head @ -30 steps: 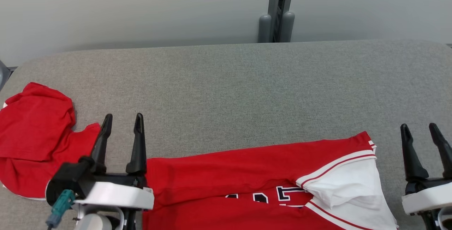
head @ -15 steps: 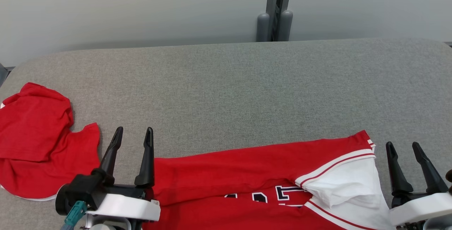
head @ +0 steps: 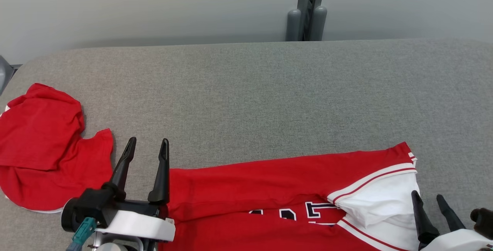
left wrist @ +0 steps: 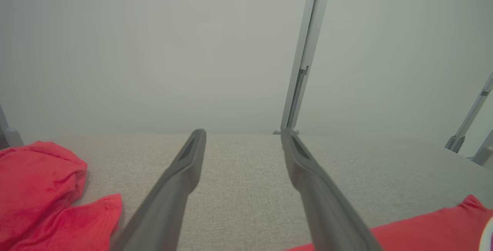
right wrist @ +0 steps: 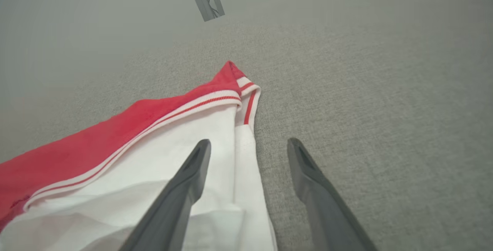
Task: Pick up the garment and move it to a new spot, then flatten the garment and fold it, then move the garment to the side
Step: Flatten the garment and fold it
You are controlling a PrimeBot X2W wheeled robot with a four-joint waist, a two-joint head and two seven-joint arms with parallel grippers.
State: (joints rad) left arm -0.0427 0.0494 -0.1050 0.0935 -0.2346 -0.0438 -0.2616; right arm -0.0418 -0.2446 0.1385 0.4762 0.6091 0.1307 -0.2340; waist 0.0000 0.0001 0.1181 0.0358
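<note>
In the head view we see a red and white short-sleeved fabric jersey [head: 269, 189] with dark block lettering. It lies flat at 6 o'clock on a grey fabric-covered table [head: 269, 89]. Its straight red upper edge runs from 7 o'clock towards 4 o'clock, and its lower part is cut off by the bottom of that view. A white panel with 2 thin red stripes and some soft creases forms its end at 5 o'clock.

The left gripper [head: 148, 140] sits at 7 o'clock with both dark fingers pointing to 12 o'clock. Its jaws are spread apart and hold nothing. The fingers are above bare table, and the right-hand one is just beside the jersey's left edge.

The right gripper [head: 426, 195] is low at 5 o'clock, and its jaws are also spread wide and grip nothing. In the right wrist view 1 finger lies over the white panel and the other over bare table, with the panel's edge running between them. We cannot tell whether either finger touches the fabric.

A crumpled red cloth [head: 42, 151] lies at 9 o'clock, apart from the jersey. At 12 o'clock, beyond the table, a grey metal post [head: 307, 8] stands against a pale wall [head: 154, 8].
</note>
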